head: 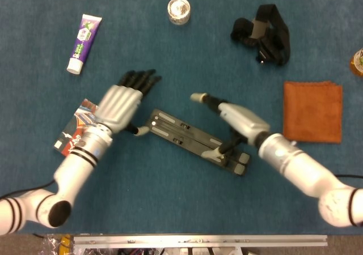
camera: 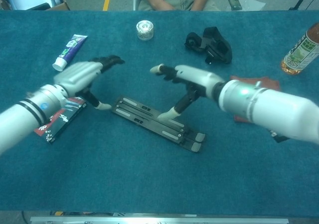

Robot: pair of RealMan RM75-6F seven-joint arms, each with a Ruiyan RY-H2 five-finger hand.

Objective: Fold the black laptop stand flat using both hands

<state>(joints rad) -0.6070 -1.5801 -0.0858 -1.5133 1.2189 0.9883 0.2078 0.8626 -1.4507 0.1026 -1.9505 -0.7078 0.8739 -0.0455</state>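
The black stand (head: 195, 143) lies flat on the napped blue tabletop (head: 170, 209), a long slatted bar of hard plastic running slantwise between the two arms, its slotted rails lying close together. The left robot hand (head: 122, 102), with a ribbed grey shell and dark fingers, hovers just off the stand's upper-left end, fingers apart and holding nothing; its pale thumb tip reaches close to that end. The right robot hand (head: 235, 122), smooth and white, is raised over the stand's lower-right part, fingers spread, nothing in it; whether a fingertip touches the stand I cannot tell. A glossy booklet (head: 76, 131) lies partly under the left wrist. Farther off lie a toothpaste tube (head: 84, 43), a small shiny round tin (head: 178, 10), a black strapped gadget (head: 264, 33) and a soft rust-orange cloth (head: 313, 111).
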